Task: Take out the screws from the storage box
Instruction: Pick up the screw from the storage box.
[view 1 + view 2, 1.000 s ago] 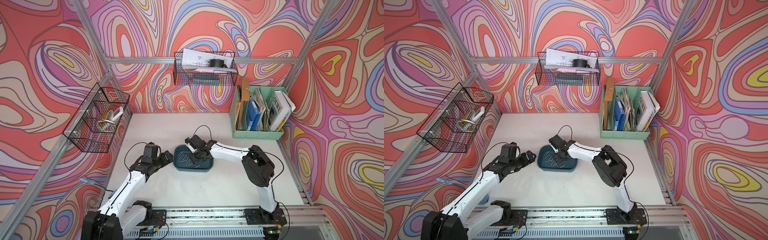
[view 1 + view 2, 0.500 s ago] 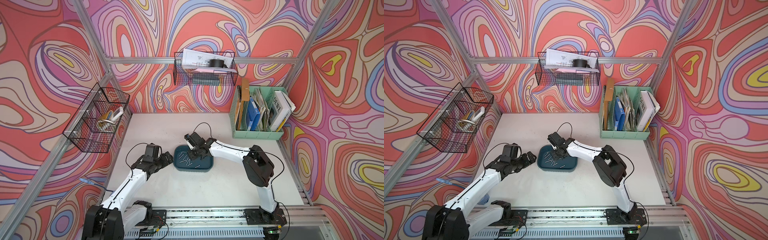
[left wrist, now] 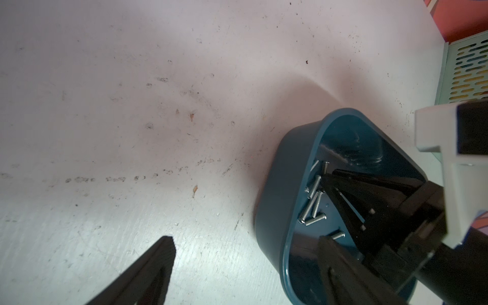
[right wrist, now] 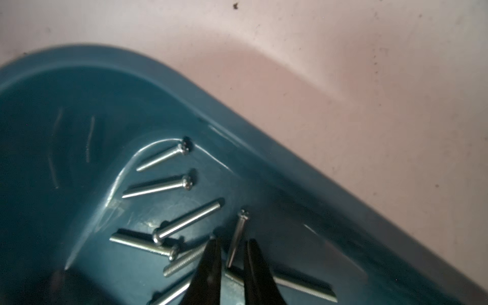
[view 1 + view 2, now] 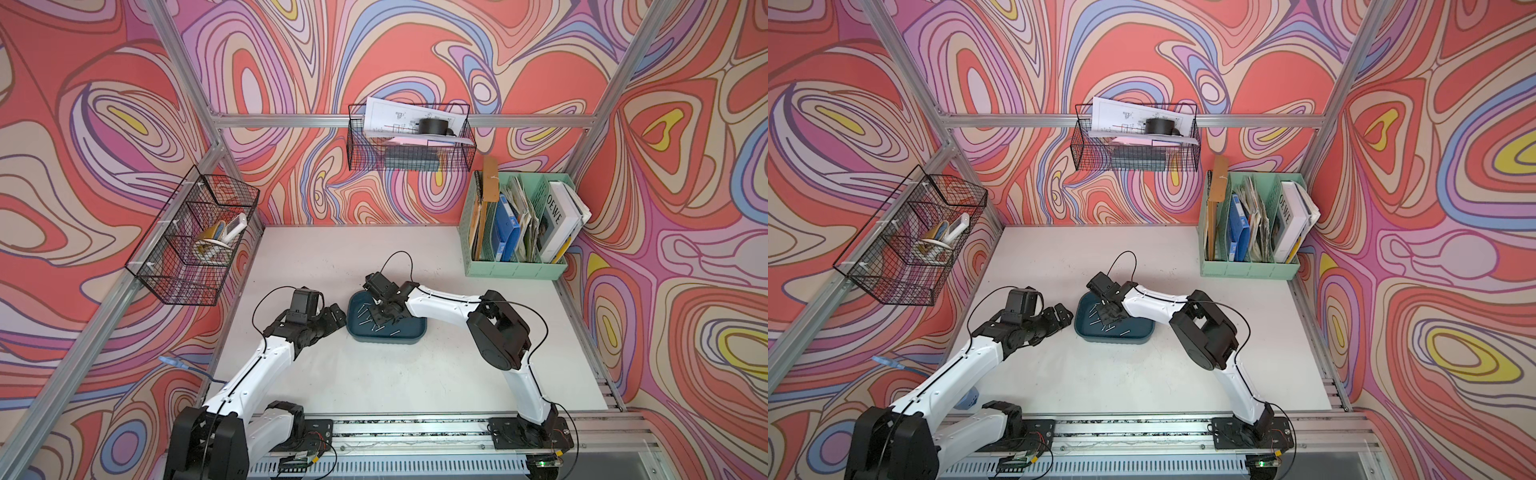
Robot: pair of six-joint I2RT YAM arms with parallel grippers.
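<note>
At the left side of the table (image 5: 374,386), the left gripper (image 5: 334,319) hovers just beside the near end of the storage box (image 5: 409,330), jaws spread wide and holding nothing. We judge it well placed to steady the box, which looks like light plastic that could slide on the smooth tabletop.

Moving right, the screws (image 4: 184,221) lie loose on the box floor, gathered toward one rounded corner. A few lie apart from the others, and several cross or rest on one another. We take them to be light, stiff and hard. Their round metal shanks are likely to roll or squirt out of a pinch, and because they lie flat on the floor there is little room for a finger to get under them. The best hold seems to be across the shank at about mid-length, on a screw lying clear of the pile.

Further right, the right gripper (image 4: 233,240) reaches down into the box with its jaws only narrowly parted. One screw lies in the gap between the fingers (image 4: 211,253). The gap looks wider than the shank, so we see nothing clamped yet.
</note>
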